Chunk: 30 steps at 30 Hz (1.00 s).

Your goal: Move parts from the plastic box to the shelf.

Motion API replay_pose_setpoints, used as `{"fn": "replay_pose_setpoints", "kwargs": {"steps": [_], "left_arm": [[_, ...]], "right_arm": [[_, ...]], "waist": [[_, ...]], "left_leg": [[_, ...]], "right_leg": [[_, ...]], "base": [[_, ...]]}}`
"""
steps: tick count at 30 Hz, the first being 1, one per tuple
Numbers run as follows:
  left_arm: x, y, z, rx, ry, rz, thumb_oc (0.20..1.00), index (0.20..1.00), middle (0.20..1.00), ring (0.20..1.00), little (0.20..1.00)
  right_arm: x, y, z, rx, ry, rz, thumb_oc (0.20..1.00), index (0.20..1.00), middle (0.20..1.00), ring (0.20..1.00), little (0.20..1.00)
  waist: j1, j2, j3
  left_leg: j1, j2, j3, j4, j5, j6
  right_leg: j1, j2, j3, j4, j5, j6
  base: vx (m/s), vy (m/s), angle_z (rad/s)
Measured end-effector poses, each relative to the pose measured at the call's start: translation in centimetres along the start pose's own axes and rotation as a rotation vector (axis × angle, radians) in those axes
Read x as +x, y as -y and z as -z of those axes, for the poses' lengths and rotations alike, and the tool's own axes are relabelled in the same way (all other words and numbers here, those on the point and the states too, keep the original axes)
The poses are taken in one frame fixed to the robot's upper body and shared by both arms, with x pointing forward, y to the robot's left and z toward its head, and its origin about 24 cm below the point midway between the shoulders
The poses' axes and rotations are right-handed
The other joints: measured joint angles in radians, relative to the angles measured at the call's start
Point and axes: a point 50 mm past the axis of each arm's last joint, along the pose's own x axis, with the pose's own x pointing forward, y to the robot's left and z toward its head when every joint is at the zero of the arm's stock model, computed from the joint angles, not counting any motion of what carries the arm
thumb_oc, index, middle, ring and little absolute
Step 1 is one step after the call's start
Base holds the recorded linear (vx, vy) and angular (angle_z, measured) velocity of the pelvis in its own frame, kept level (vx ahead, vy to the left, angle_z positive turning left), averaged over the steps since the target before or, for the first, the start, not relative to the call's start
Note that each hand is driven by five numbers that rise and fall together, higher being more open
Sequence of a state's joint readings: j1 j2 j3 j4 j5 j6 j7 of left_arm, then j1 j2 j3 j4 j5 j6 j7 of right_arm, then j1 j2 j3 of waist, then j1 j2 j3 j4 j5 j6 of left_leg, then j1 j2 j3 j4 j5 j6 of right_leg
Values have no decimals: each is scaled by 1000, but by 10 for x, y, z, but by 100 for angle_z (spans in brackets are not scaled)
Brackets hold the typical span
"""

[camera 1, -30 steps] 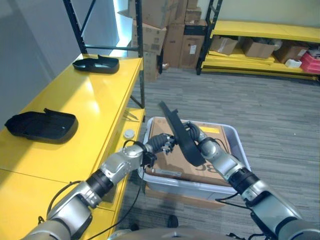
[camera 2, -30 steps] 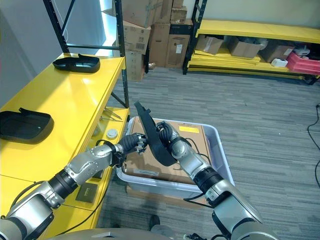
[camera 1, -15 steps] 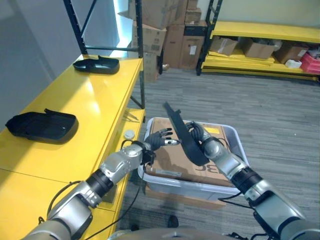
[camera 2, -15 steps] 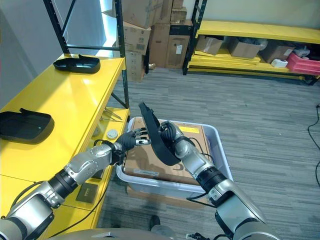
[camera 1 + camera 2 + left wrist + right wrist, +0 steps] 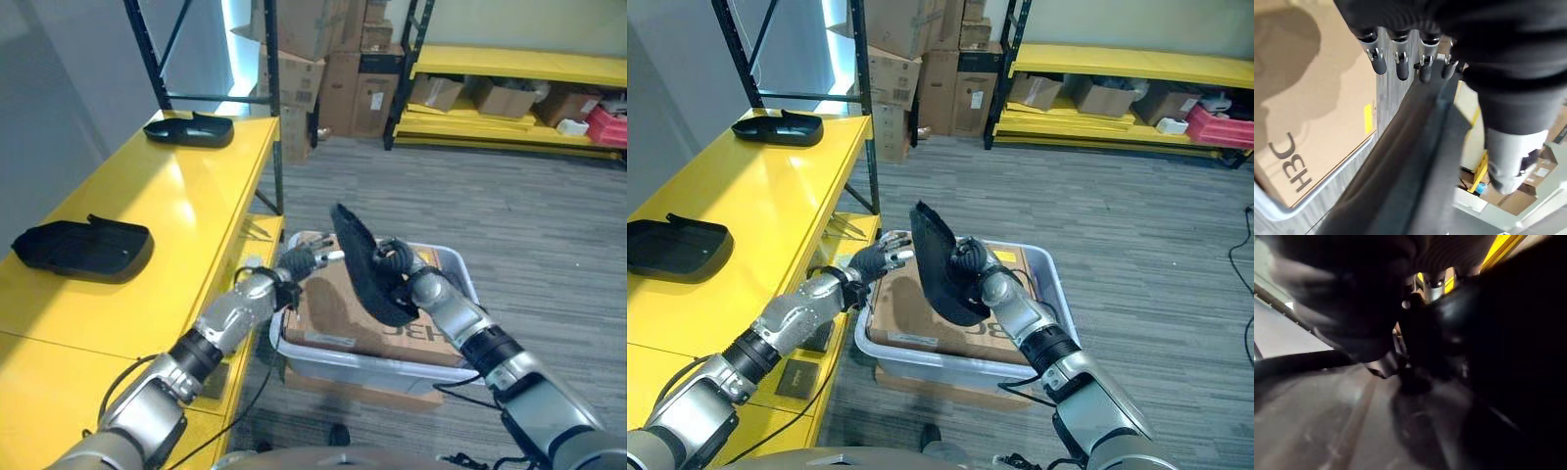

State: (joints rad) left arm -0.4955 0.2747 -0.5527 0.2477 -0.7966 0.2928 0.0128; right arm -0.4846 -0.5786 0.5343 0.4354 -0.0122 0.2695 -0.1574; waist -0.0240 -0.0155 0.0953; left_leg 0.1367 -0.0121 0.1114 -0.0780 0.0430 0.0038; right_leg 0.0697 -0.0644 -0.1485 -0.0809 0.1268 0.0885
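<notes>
Part — a black curved piece — sits upright in my right hand, fingers curled round its lower edge, above the plastic box and its cardboard carton. My left hand reaches in with fingers straight, seemingly touching the part's edge.

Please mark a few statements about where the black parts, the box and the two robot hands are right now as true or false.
1. The right robot hand holds a black part above the plastic box. True.
2. The left robot hand grips that part. False: its fingers are straight.
3. Two black parts lie on the yellow shelf. True.
4. The plastic box holds loose screws. False: a cardboard box lies in it.
</notes>
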Motion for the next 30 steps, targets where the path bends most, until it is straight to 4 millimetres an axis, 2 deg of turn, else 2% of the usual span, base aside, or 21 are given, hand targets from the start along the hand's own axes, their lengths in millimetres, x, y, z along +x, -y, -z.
{"fn": "replay_pose_setpoints", "kwargs": {"steps": [7, 10, 12, 14, 17, 19, 21, 23, 29, 30], "left_arm": [[-8, -14, 1, -32, 3, -24, 1000, 1000, 1000, 1000, 1000], [-14, -25, 2, -22, 5, -52, 1000, 1000, 1000, 1000, 1000], [-16, -32, -8, 19, 35, -57, 1000, 1000, 1000, 1000, 1000], [-18, -40, -25, 76, 65, -69, 1000, 1000, 1000, 1000, 1000], [-23, -50, -40, 129, 95, -86, 1000, 1000, 1000, 1000, 1000], [-25, -54, -42, 143, 95, -91, 1000, 1000, 1000, 1000, 1000], [-26, -54, -45, 147, 115, -86, 1000, 1000, 1000, 1000, 1000], [-26, -54, -46, 151, 128, -74, 1000, 1000, 1000, 1000, 1000], [-25, -45, -44, 132, 145, -34, 1000, 1000, 1000, 1000, 1000], [-25, -44, -43, 121, 145, -31, 1000, 1000, 1000, 1000, 1000]], "right_arm": [[-11, 20, 41, -26, -118, 96, 200, 200, 200, 200, 200], [-12, 32, 51, -53, -156, 131, 200, 200, 200, 200, 200], [-6, 43, 45, -59, -147, 181, 200, 200, 200, 200, 200], [5, 64, 30, -47, -133, 252, 200, 200, 200, 200, 200], [14, 89, 5, -18, -78, 347, 200, 200, 200, 200, 200], [16, 94, -5, -10, -54, 373, 200, 200, 200, 200, 200], [19, 100, -3, 6, -81, 387, 200, 200, 200, 200, 200], [20, 106, 9, 9, -136, 439, 200, 200, 200, 200, 200], [21, 110, 13, 4, -182, 463, 200, 200, 200, 200, 200], [21, 110, 14, 2, -191, 465, 388, 388, 388, 388, 388]], "waist": [[13, -4, 3], [25, -27, 30], [28, -47, 77], [41, -67, 155], [63, -74, 255], [83, -76, 303], [111, -75, 340], [135, -76, 366], [138, -76, 388], [138, -76, 388]], "left_leg": [[-29, 0, -2, 1, 1, 2], [-102, 2, -6, 39, 6, 2], [-185, 4, -25, 91, 6, 1], [-275, 9, -34, 142, 11, -3], [-362, 17, -56, 190, 14, -16], [-388, 24, -64, 202, 16, -20], [-430, 25, -85, 225, 17, -21], [-454, 25, -94, 235, 20, -22], [-466, 12, -112, 233, 23, -23], [-466, 11, -112, 233, 22, -22]], "right_leg": [[-21, -1, -2, 0, -1, 2], [-72, 0, -6, 1, 11, -2], [-129, 2, -25, 5, 34, -10], [-192, 9, -30, 5, 68, -20], [-248, 15, -47, 7, 81, -16], [-268, 17, -56, 11, 80, -17], [-295, 21, -71, 22, 79, -19], [-314, 17, -81, 34, 78, -20], [-319, 7, -91, 33, 77, -22], [-319, 7, -91, 33, 77, -23]], "base": [[-11, -14, 0], [-293, -118, 6], [-328, -155, 19], [-294, -154, 17], [-179, -104, 17], [-149, -72, 17], [-177, -67, 19], [-135, -37, 19], [-46, 26, 8], [-40, 42, 3]]}}
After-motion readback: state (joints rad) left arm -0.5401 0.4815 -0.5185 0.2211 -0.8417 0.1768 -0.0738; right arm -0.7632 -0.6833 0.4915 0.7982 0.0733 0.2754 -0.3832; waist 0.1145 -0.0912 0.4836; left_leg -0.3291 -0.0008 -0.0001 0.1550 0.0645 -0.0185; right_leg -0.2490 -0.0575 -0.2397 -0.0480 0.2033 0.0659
